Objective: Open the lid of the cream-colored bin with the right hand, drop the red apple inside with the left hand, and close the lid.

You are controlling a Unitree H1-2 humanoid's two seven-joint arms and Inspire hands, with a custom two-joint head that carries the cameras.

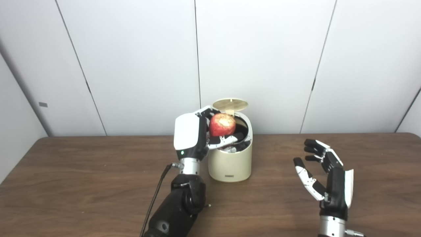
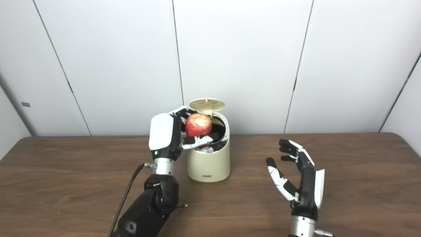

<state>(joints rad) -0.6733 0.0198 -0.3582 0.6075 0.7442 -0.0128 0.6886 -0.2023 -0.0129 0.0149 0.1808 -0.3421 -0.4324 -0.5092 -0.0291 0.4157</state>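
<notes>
Cream-colored bin (image 1: pixel 230 164) upright on table, round lid (image 1: pixel 230 104) raised at the back; red apple (image 1: pixel 222 124), pale patch showing, over its opening.

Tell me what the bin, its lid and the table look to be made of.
Bin: probably plastic, cream with a smooth, faintly glossy wall. Lid: likely the same plastic, standing open, with a moulded grid on its underside. Table: wood or wood-look laminate, with dark brown grain streaks and a soft sheen; which one cannot be told.

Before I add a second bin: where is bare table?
Bare wood lies between the bin and the open right hand, and left of the left hand. It is crowded over the bin mouth: apple, raised lid.
</notes>
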